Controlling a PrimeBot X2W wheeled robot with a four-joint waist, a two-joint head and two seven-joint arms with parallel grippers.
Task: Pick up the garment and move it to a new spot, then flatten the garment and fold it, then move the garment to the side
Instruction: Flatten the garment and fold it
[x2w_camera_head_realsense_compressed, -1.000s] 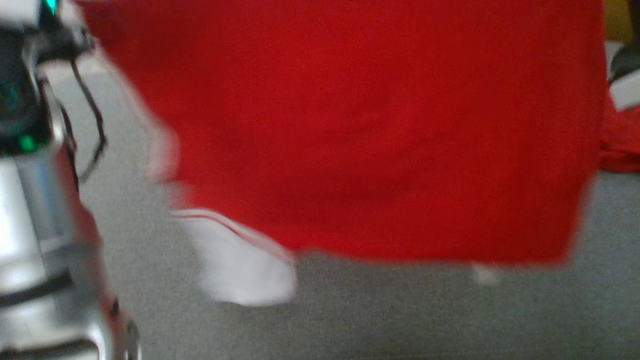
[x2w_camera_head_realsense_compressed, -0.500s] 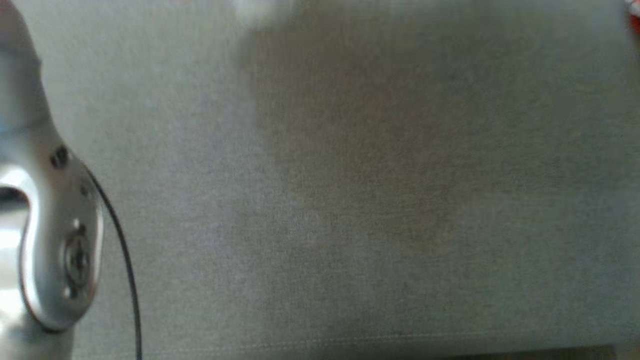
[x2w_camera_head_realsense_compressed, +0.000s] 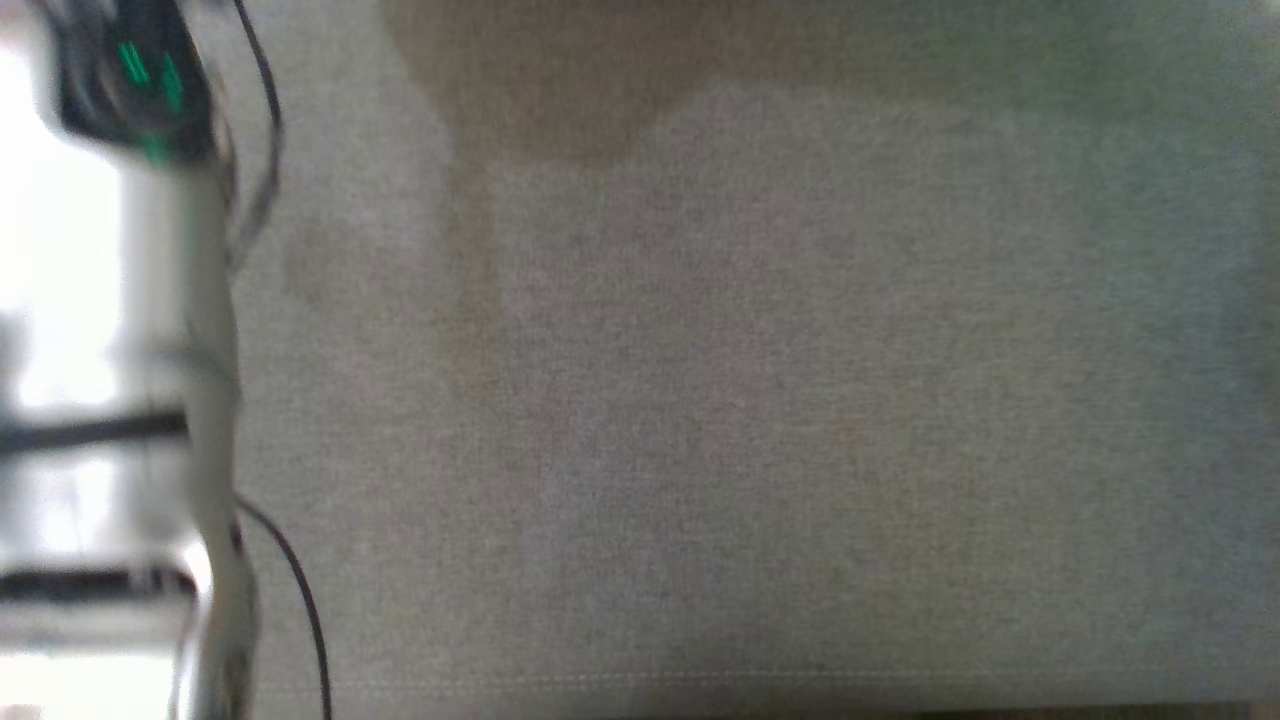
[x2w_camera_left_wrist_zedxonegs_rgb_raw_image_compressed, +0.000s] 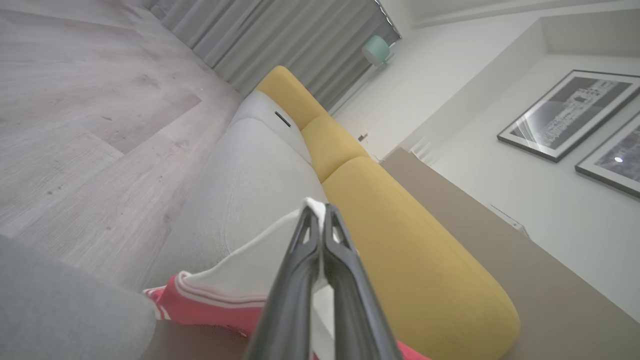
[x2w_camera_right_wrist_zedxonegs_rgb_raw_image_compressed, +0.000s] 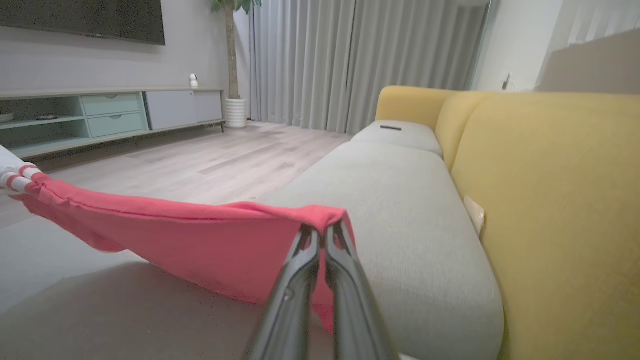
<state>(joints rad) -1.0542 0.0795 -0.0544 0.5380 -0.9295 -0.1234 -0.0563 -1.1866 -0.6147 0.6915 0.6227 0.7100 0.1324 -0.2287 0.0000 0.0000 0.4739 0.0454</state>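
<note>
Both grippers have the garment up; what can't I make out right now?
- Head view: motion blur; the left arm is a pale streak.
- Left wrist view: garment mostly cut off by the bottom edge and hidden behind the left gripper.
- Right wrist view: its far sleeve runs off the left edge; the right gripper hides the hem nearest it.
- Dark thing on the far cushion: too small to name.

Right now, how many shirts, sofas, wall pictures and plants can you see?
red shirt: 1
sofa: 1
framed pictures: 2
plant: 1
Total: 5
</note>
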